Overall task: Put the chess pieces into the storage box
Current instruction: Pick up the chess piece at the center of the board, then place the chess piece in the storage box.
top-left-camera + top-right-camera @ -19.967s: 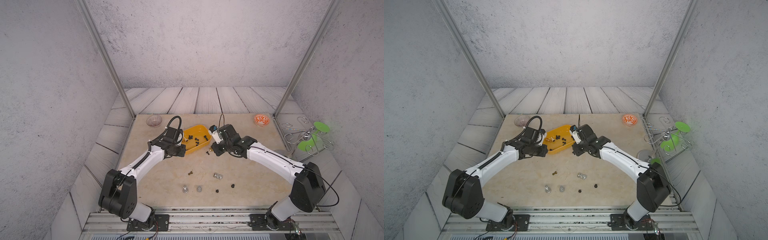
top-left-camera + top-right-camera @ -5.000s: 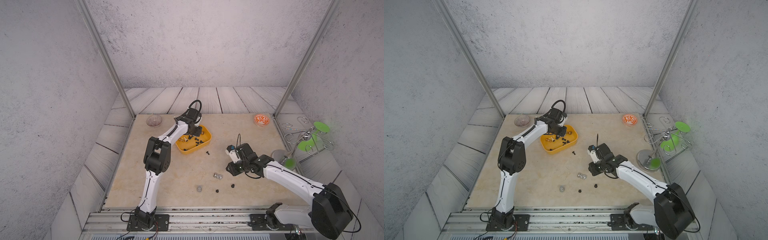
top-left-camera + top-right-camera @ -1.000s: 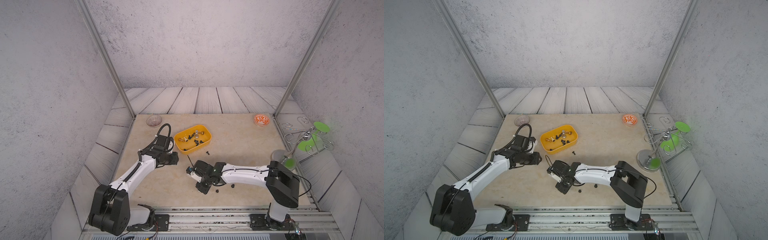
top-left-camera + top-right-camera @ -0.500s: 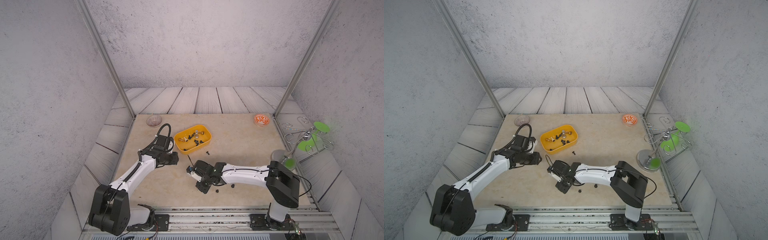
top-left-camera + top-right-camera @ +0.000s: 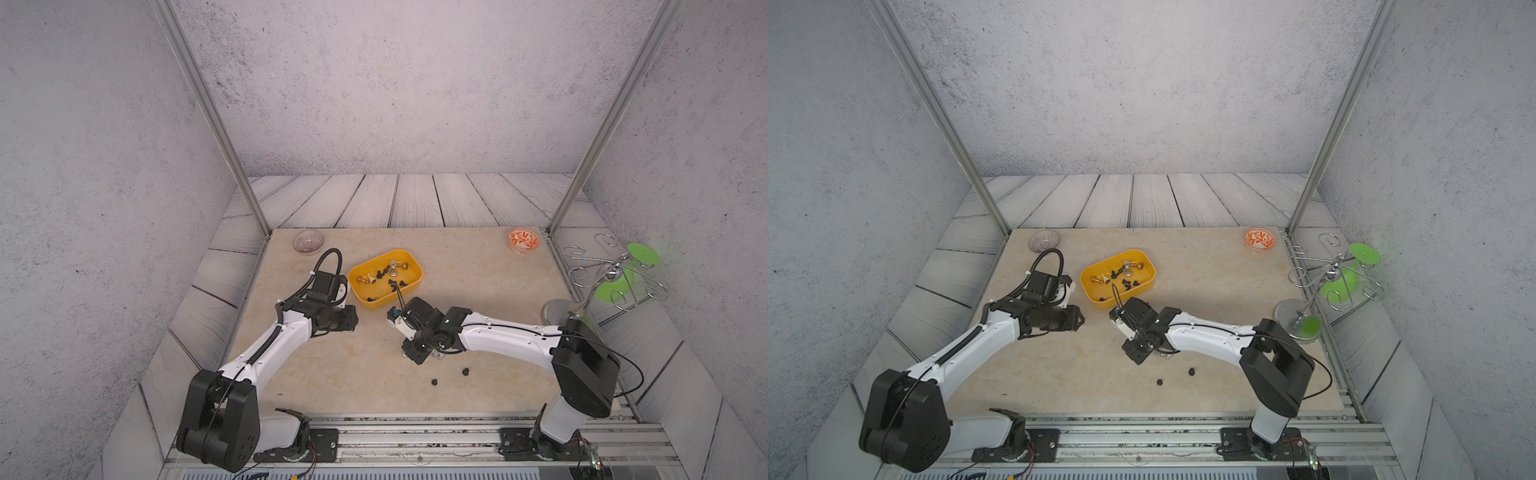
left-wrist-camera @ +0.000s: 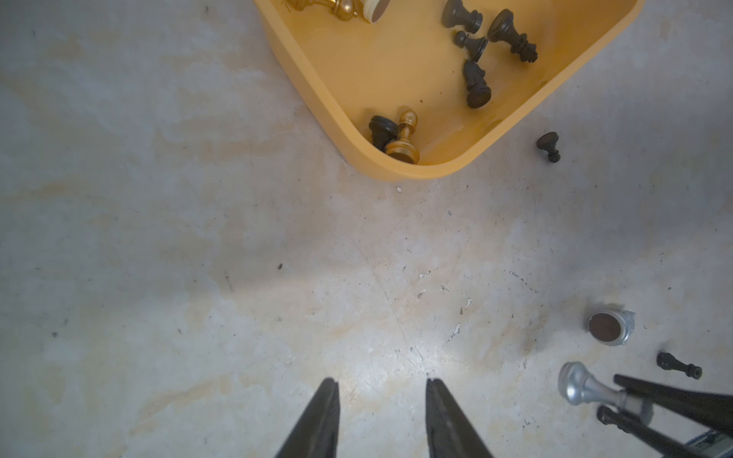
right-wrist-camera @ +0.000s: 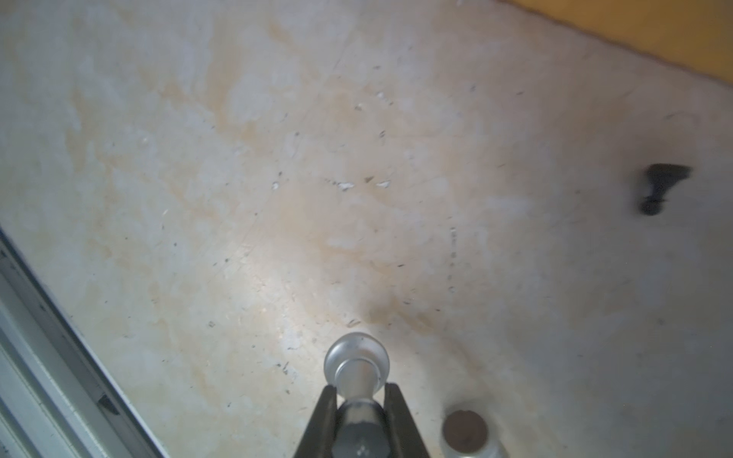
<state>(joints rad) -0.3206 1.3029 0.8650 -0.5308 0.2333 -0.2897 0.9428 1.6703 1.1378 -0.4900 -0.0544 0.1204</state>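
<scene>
Right wrist view: my right gripper [image 7: 359,396] pinches a silver metal chess pawn [image 7: 357,366] by its stem. My left gripper [image 6: 380,390] hangs spread, holding nothing. In a top view the bright yellow plastic storage tub [image 5: 384,304], with loose chess pieces [image 5: 392,269] inside, sits at eleven o'clock from my right gripper. Two small black pieces [image 5: 434,381] lie on the table at five o'clock.

Top views high, looking down; wrist views close, sharing silver chess piece [image 6: 583,390].
</scene>
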